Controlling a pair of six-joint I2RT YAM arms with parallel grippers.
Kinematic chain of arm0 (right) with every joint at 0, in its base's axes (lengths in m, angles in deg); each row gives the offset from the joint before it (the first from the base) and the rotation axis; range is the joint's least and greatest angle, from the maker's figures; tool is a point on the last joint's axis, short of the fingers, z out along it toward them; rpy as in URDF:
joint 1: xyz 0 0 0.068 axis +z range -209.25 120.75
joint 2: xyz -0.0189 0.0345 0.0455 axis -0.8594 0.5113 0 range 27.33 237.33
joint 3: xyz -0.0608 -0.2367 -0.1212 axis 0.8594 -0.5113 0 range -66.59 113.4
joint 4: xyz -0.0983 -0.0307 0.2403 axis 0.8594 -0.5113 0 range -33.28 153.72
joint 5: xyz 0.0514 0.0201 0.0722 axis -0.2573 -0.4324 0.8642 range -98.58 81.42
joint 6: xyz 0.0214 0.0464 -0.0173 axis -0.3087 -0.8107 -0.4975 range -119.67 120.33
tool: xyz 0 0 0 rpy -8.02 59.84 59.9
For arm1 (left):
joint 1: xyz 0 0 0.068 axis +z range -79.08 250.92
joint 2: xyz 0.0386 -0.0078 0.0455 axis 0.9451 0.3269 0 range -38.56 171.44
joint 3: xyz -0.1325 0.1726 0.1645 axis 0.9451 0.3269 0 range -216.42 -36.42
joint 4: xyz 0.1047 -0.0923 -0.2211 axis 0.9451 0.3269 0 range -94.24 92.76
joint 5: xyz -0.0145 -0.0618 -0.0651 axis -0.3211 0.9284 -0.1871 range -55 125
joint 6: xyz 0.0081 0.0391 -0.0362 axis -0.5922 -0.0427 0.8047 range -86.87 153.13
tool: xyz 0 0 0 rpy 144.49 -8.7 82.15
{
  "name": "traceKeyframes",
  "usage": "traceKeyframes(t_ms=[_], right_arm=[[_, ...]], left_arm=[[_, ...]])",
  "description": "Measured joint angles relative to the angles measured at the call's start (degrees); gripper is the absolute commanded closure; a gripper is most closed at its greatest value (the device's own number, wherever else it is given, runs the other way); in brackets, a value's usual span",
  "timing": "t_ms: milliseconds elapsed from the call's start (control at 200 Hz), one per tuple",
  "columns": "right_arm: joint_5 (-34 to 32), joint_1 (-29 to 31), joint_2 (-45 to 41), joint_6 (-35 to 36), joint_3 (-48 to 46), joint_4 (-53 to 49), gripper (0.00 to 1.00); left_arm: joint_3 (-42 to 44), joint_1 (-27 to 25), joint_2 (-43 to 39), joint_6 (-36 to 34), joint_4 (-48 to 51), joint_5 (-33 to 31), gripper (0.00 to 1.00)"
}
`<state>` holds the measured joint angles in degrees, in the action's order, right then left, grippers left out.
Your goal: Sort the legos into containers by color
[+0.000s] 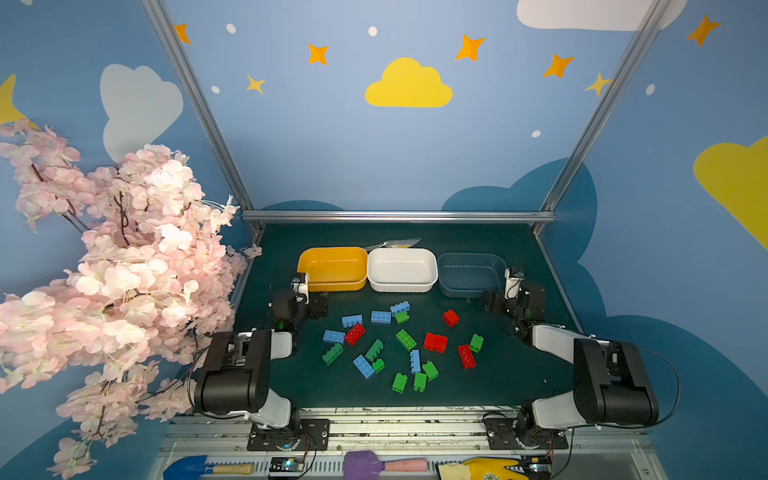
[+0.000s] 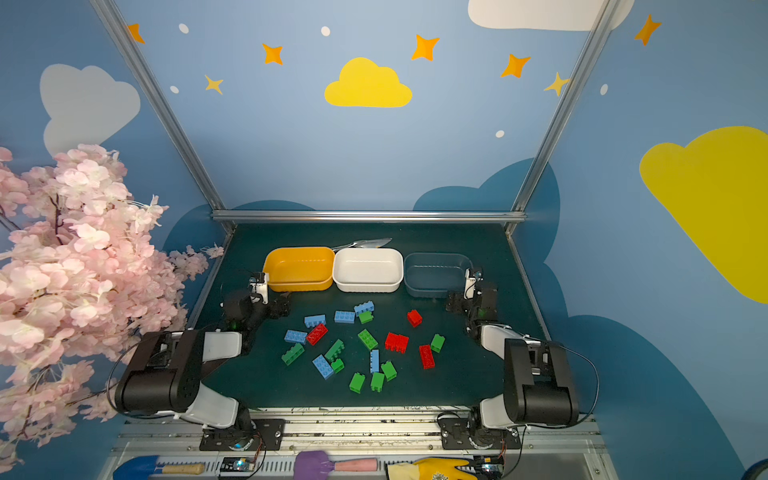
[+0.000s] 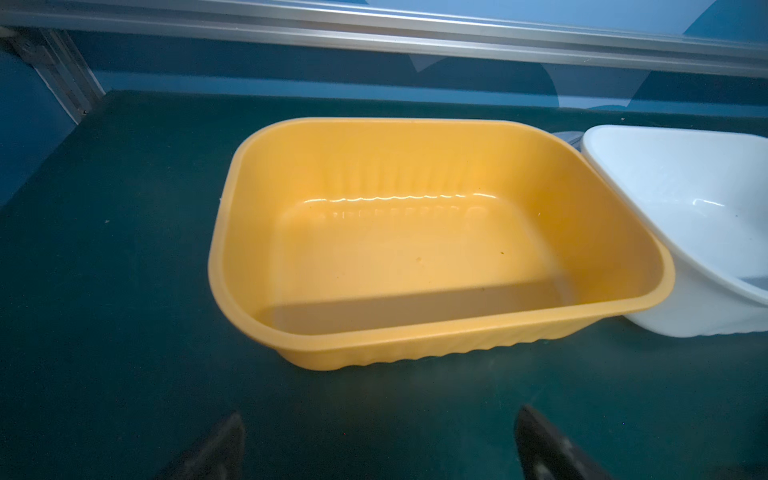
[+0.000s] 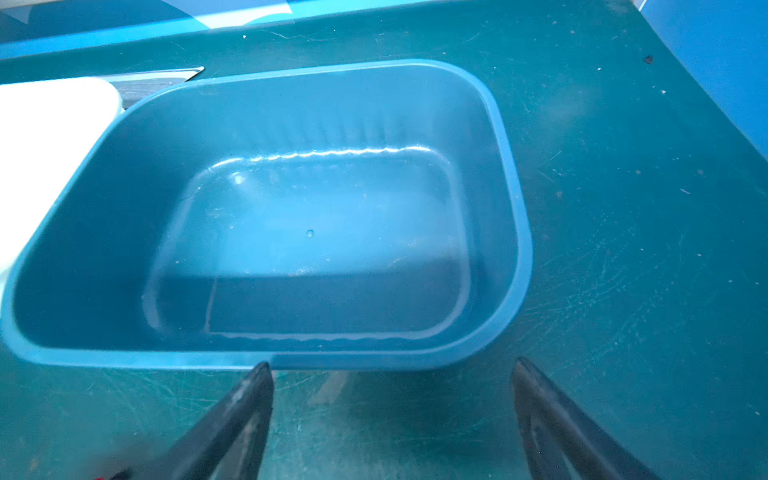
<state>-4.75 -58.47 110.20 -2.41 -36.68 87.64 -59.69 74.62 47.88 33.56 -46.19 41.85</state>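
The left arm [image 1: 232, 370] and right arm [image 1: 611, 382] sit folded low by the table's [image 1: 498, 374] side edges. The left gripper [image 3: 380, 413] faces the yellow tub [image 3: 415, 329] and the right gripper [image 4: 391, 363] faces the blue tub [image 4: 515, 208]. Both grippers' fingers are spread and hold nothing. The legos [image 1: 405, 338] lie scattered mid-table.

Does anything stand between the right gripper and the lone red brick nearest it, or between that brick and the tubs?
Nothing visible does. The right gripper, open, is at the blue-grey tub's near rim; only bare mat lies between it and the lone red brick. Bare mat also separates that brick from the three tubs.
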Motion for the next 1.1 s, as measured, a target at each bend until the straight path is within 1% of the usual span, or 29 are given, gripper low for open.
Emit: traceKeyframes(t_ms=[130, 280, 405, 511, 666, 751, 896, 1026, 1101], right_arm=[[0.66, 0.0, -2.84, 0.17, 1.09, -3.96, 0.12], [2.34, 0.07, -11.02, 0.24, 2.1, -9.66, 0.12], [4.72, 0.42, -16.48, 0.44, 4.61, -15.28, 0.12], [8.15, 0.9, -20.13, 1.75, 6.67, -20.68, 0.12], [15.78, 2.05, -23.76, 5.05, 9.4, -28.63, 0.12], [20.0, 3.15, -26.08, 6.19, 10.14, -31.87, 0.12], [24.83, 6.36, -28.76, 7.37, 11.58, -38.1, 0.12], [27.28, 12.35, -29.0, 8.66, 13.99, -43.91, 0.12], [27.52, 15.72, -28.96, 9.27, 14.75, -46.45, 0.12]], left_arm=[[-2.58, -0.5, -6.86, -0.02, 8.17, -0.22, 0.0], [-8.17, -2.6, -15.21, 0.0, 18.93, -0.04, 0.0], [-11.13, -4.92, -20.35, 0.57, 29.22, -0.48, 0.0], [-12.31, -6.82, -24.24, 1.6, 38.91, -1.88, 0.0], [-14.29, -7.26, -27.85, 2.1, 52.35, -2.23, 0.0], [-15.56, -7.52, -29.18, -0.33, 58.62, 0.37, 0.0], [-17.99, -7.87, -30.23, -7.8, 67.65, 8.31, 0.0], [-20.11, -7.96, -28.57, -15.04, 72.87, 13.94, 0.02], [-20.79, -8.09, -26.32, -18.51, 73.9, 15.63, 0.02]])
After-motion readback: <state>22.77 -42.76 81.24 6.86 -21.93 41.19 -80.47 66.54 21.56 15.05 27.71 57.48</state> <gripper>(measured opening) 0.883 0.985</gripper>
